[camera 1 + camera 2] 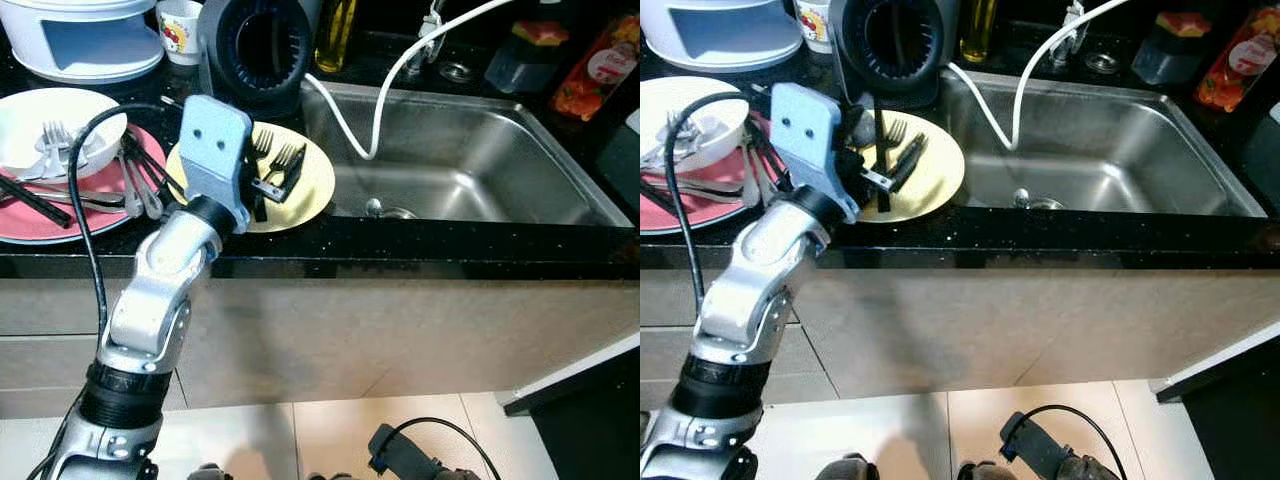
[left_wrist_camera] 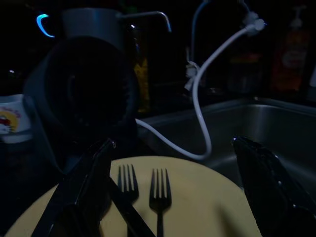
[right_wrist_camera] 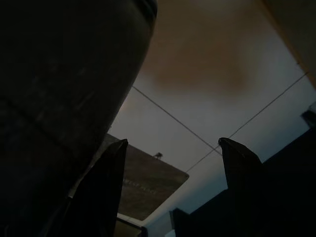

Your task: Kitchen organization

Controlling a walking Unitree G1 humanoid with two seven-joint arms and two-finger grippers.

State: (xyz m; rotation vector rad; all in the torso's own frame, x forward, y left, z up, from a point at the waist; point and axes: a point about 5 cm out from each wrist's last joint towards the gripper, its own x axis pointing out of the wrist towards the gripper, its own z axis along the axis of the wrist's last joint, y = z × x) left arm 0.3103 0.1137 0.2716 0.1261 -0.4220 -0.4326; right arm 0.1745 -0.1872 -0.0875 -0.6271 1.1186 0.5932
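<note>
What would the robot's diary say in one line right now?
left tool: open over yellow plate | two forks on plate | right tool: open, idle | sink beside plate

A white hose (image 1: 350,120) is seen curling down into the steel sink (image 1: 470,160), while an orange-labelled bottle (image 1: 598,68) is stood at the far right corner.

The left gripper (image 1: 268,185) and its blue-grey wrist housing cover the near-left part of the yellow plate (image 1: 315,185), hiding the fork handles. At the left frame edge, the pink plate (image 1: 60,222) is cut off. The red bottle's (image 1: 598,70) label is too small to read.
</note>
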